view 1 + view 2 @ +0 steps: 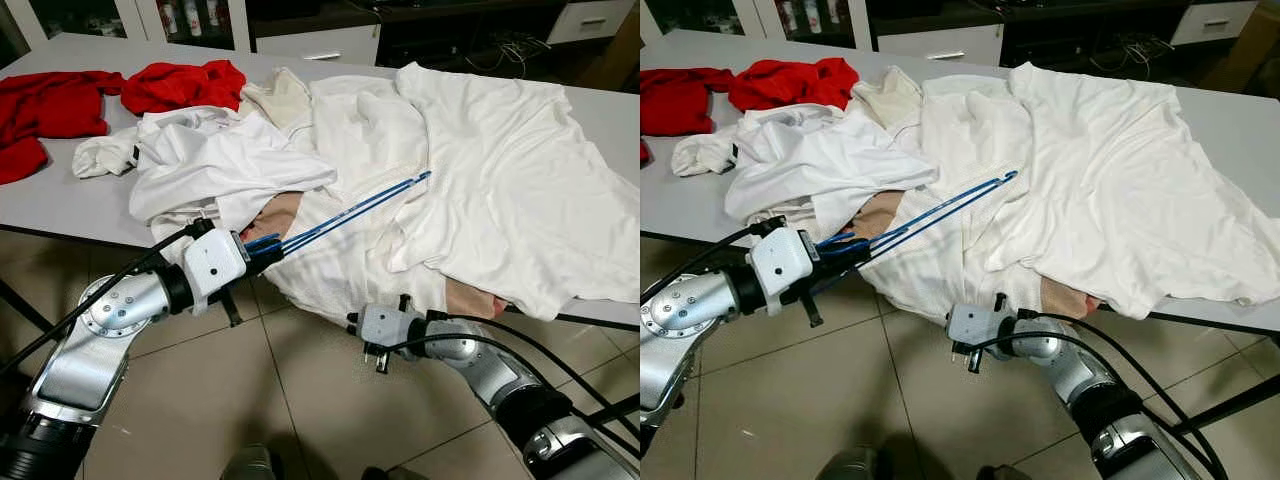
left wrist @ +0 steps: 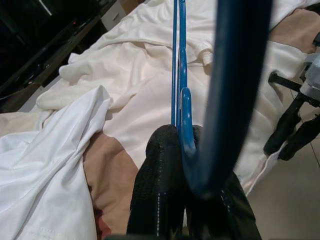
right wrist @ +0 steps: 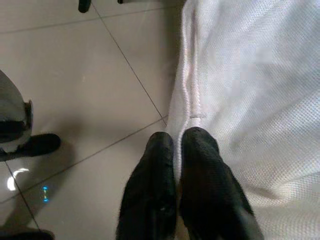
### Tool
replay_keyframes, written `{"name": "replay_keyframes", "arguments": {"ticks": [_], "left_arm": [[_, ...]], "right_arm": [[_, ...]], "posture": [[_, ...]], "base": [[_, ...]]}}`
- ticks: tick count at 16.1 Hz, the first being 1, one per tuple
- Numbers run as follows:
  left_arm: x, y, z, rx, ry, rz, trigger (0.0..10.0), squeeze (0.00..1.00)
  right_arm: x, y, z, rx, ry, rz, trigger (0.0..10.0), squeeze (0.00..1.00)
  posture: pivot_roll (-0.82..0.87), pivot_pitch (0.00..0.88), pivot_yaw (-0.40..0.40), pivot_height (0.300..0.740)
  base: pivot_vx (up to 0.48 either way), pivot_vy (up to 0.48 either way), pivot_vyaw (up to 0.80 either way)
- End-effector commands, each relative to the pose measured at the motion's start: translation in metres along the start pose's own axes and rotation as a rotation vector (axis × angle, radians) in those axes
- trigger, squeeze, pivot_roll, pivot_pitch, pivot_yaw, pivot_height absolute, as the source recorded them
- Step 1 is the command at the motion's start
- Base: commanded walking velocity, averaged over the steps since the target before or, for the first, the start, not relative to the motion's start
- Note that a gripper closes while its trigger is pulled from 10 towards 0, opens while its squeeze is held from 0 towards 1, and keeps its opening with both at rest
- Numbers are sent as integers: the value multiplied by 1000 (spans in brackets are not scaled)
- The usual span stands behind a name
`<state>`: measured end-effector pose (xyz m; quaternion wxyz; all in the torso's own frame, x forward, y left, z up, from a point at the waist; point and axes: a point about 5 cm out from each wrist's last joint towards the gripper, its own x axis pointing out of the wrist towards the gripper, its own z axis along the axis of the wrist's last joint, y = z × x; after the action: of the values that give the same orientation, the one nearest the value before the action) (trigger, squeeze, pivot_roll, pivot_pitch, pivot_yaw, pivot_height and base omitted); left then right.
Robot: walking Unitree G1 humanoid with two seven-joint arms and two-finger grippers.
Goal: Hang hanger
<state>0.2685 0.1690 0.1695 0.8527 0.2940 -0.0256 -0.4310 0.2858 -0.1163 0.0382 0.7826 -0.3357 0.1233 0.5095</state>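
Your left gripper (image 2: 186, 150) sits just off the near edge of the grey table (image 1: 60, 200), its two black fingers (image 2: 157, 185) pressed together on the blue hanger (image 1: 350, 212); the hanger's thin blue bars run from the fingertips up and across the heap of white clothes, ending on the big white shirt (image 1: 500, 170) near the middle of the pile; in the left wrist view the hanger's thicker curved part crosses close in front of the camera.

Your right gripper (image 3: 177, 150) hangs lower, just past the table edge and over the tiled floor (image 1: 300, 400); its fingers are closed with the hem of a white textured garment (image 3: 250, 100) pinched between them; that garment droops off the table's front edge.

On the table you have a crumpled white shirt (image 1: 220, 160) to the left of the hanger, a cream piece (image 1: 275, 100) behind it, and beige cloth (image 1: 275, 215) showing from under the white layers just beside the left gripper; red clothes (image 1: 180, 85) lie at the far left, apart from the white heap; dark cabinets (image 1: 440, 35) stand behind the table.
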Motion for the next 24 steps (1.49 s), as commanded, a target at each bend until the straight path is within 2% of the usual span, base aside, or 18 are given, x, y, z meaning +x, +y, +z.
{"name": "replay_keyframes", "arguments": {"ticks": [1, 3, 6, 9, 12, 14, 18, 20, 24], "left_arm": [[3, 0, 3, 22, -7, -6, 10000, 0], [3, 0, 3, 24, -7, -5, 10000, 0], [3, 1, 2, 31, -7, -2, 10000, 0], [2, 4, 3, 45, -15, 14, 10000, 0], [1, 7, 7, 56, -42, 34, 10000, 0], [0, 12, 15, 71, -99, 61, 10000, 0], [-6, 16, 20, 87, -140, 81, 10000, 0], [-8, 16, 20, 90, -144, 81, 10000, 0], [-13, 21, 22, 102, -159, 85, 10000, 0]], "right_arm": [[-6, -8, -1, 40, -13, -20, 0, 0], [-9, -11, 1, 74, -39, -16, 0, 0], [-23, -22, -1, 136, -82, -32, 0, 0], [-47, -60, 1, 305, -167, -193, 0, 0], [-60, -81, 7, 416, -256, -280, 0, 0], [-73, -103, 17, 527, -375, -359, 0, 0], [-86, -126, 30, 645, -492, -432, 0, 0], [-90, -132, 35, 654, -518, -443, 0, 0], [-109, -160, 55, 640, -584, -519, 0, 0]], "posture": [[214, 64, -2, 740], [213, 64, -2, 740], [213, 59, -3, 740], [214, 56, -3, 740], [212, 56, -4, 740], [212, 54, -4, 740], [222, 49, -4, 740], [224, 47, -3, 740], [227, 44, -8, 740]], "base": [[0, 0, 0], [0, 0, 0], [0, 0, 0], [0, 0, 0], [0, 0, 0], [0, 0, 0], [0, 0, 0], [0, 0, 0], [0, 0, 0]]}}
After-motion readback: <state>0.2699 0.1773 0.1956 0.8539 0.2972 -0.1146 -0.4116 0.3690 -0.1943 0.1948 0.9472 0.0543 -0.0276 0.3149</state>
